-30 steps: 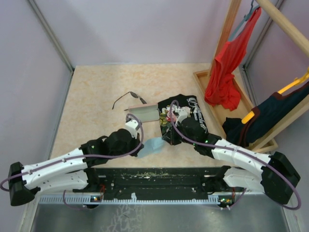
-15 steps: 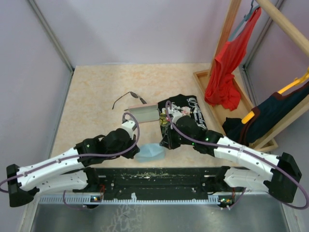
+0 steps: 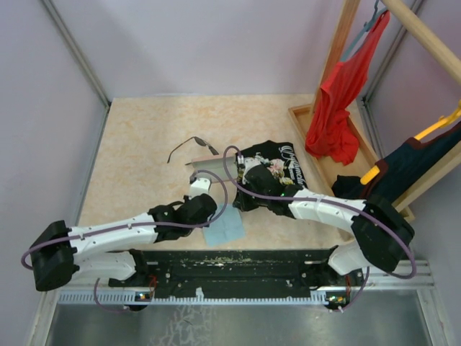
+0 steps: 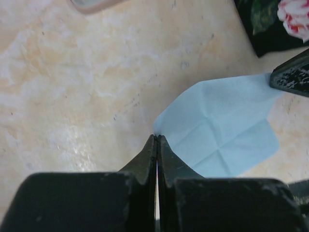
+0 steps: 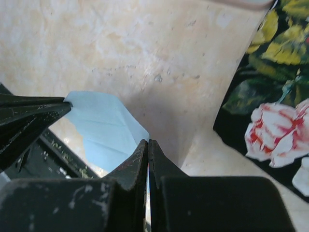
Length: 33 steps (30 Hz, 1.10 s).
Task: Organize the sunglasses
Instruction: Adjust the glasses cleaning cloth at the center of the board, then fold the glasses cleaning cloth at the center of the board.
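Note:
The sunglasses (image 3: 193, 146) lie open on the table, beyond the left gripper and untouched. The pink case (image 3: 210, 169) lies just in front of them; its edge also shows in the left wrist view (image 4: 91, 4). The light-blue cloth (image 3: 224, 228) is spread between my grippers. My left gripper (image 3: 216, 215) is shut on one corner of the cloth (image 4: 222, 128), as the left wrist view (image 4: 157, 137) shows. My right gripper (image 3: 238, 209) is shut on another corner of the cloth (image 5: 104, 128), as the right wrist view (image 5: 147, 142) shows.
A black flower-printed shirt (image 3: 279, 169) lies under the right arm and shows in the right wrist view (image 5: 270, 92). A wooden rack (image 3: 338, 68) with a red garment (image 3: 335, 108) and a dark garment (image 3: 403, 173) stands at the right. A black rail (image 3: 230, 263) runs along the near edge.
The cloth was already held between both grippers; now it is spread flat between both grippers. Both grippers moved lower over the table.

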{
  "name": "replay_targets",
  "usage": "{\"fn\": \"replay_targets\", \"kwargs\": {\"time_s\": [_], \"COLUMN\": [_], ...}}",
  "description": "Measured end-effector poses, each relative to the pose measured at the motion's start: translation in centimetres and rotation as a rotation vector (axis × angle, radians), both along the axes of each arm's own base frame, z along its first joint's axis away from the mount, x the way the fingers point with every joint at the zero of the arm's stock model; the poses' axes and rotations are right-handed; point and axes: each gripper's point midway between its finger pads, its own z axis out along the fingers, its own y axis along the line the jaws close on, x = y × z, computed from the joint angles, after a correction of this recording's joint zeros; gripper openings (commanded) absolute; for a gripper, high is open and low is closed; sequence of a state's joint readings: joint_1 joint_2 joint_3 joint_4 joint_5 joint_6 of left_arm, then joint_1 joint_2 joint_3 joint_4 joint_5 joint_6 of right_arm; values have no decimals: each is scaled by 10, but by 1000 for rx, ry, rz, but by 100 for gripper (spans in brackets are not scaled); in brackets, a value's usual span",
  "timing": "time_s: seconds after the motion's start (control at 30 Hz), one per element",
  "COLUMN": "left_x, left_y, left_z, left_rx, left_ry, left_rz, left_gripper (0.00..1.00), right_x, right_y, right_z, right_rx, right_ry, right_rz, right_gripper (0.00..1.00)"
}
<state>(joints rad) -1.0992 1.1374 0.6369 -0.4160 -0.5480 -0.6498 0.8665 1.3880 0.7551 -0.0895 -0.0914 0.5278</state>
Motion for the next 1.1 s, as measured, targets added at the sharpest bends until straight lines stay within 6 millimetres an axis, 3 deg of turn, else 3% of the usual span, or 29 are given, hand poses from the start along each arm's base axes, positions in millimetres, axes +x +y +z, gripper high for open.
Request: {"fn": "replay_targets", "kwargs": {"time_s": [0.23, 0.53, 0.8, 1.1], "left_x": [36, 48, 38, 34], "left_y": [0, 14, 12, 7], "left_z": [-4, -20, -33, -27], "left_rx": [8, 10, -4, -50], "left_ry": [-93, -111, -76, -69], "left_rz": [66, 94, 37, 12], "left_gripper": [0, 0, 0, 0], "right_x": [26, 43, 33, 19], "right_y": [7, 10, 12, 3], "right_z": [-10, -12, -18, -35], "right_rx": [8, 30, 59, 37], "right_ry": [-68, -110, -95, -51], "right_rz": [9, 8, 52, 68], "right_gripper": [0, 0, 0, 0]}}
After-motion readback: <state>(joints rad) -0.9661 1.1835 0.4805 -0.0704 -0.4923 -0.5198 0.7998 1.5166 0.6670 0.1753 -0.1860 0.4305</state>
